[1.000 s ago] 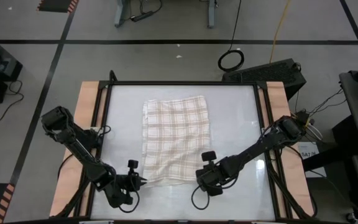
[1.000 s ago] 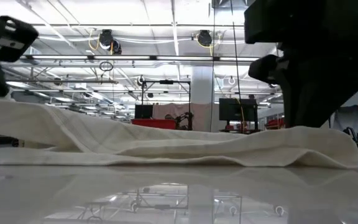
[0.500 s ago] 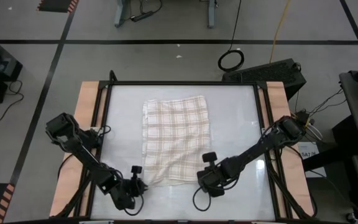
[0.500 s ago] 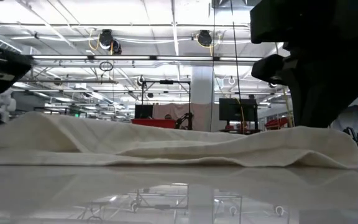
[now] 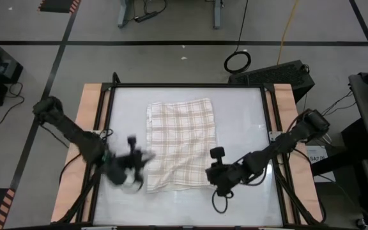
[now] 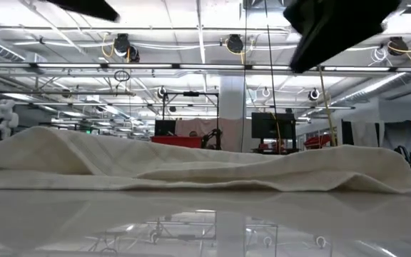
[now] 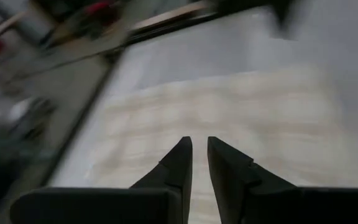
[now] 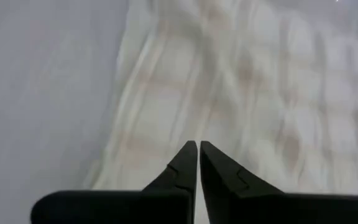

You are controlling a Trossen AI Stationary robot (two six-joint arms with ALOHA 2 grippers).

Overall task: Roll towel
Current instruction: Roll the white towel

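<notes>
1. 1 big white desk (image 5: 248, 115) carries everything, and the towel (image 5: 181, 144) lies spread flat on it, a bit left of centre, near edge slightly rumpled and not yet rolled.
2. 2 dark arms hang over the desk: the left pincer (image 5: 135, 167) is high over the towel's left edge, fingers a narrow slit apart, holding nothing.
3. Over on the other side, the right pincer (image 5: 217, 171) sits just off the near-right corner, fingers pressed together, also holding nothing; its wrist view looks down on bare cloth.
4. My read: both pincers are lifting away from the near hem.
</notes>
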